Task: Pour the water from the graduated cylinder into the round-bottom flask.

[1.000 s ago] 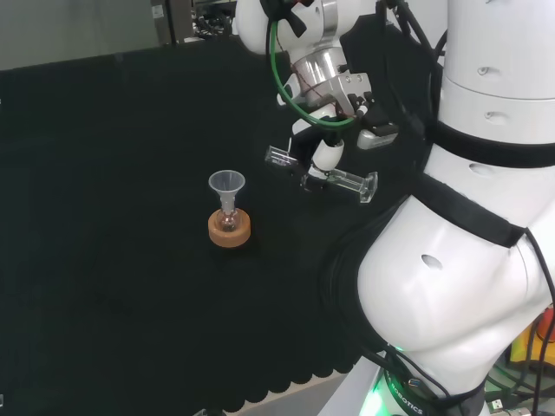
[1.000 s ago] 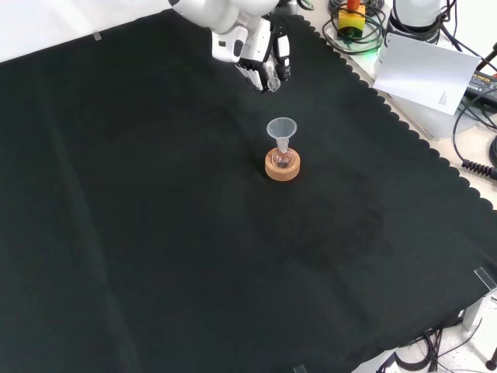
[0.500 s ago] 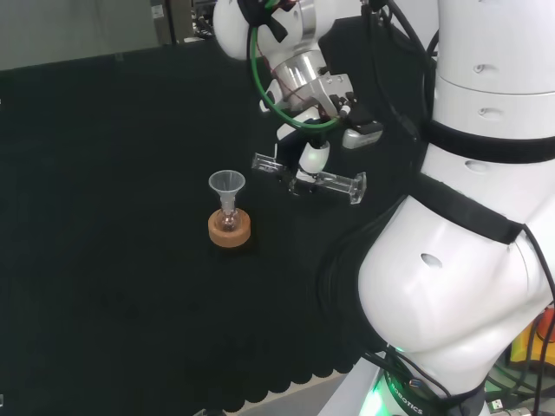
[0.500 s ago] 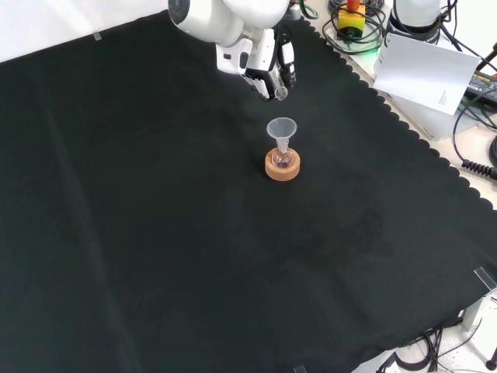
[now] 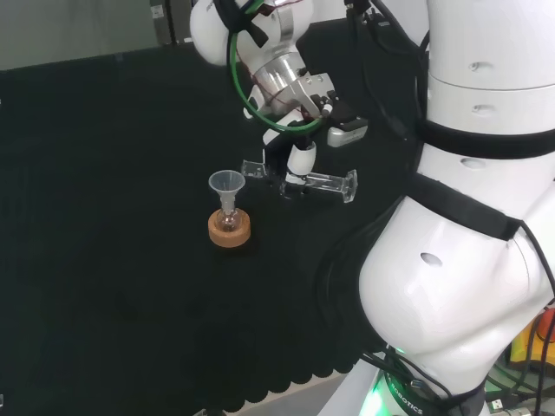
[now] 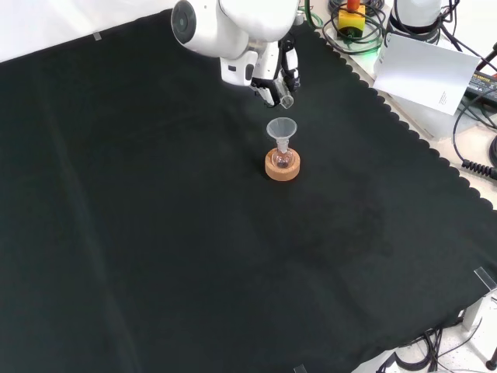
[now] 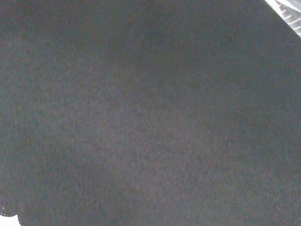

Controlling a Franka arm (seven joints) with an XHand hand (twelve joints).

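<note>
Head view: your hand (image 5: 297, 163) hangs above the black cloth (image 5: 113, 173), its fingers curled round the graduated cylinder (image 5: 299, 179), which lies nearly level in the grip. The cylinder's mouth end points left in this view and sits just right of the funnel (image 5: 226, 183), near its rim but apart from it; the cylinder's flat foot is at the right end. You cannot tell from here whether there is water in the cylinder. The funnel stands upright in the neck of the round-bottom flask (image 5: 228, 220), and the flask sits in a cork ring (image 5: 230, 230) on the cloth, to the left of the arm's big white links. Front view: your hand (image 6: 272, 74) comes in from the top, closed on the cylinder (image 6: 286, 99), whose clear end pokes out below the fingers, just above the funnel (image 6: 282, 128) in the picture. The funnel, the flask (image 6: 281, 159) and the cork ring (image 6: 282, 166) stand stacked near the middle of the cloth (image 6: 155, 233). Wrist view: you see dark cloth (image 7: 141, 122) close up, with a blurred pale part at one corner, too unclear to identify.
</note>
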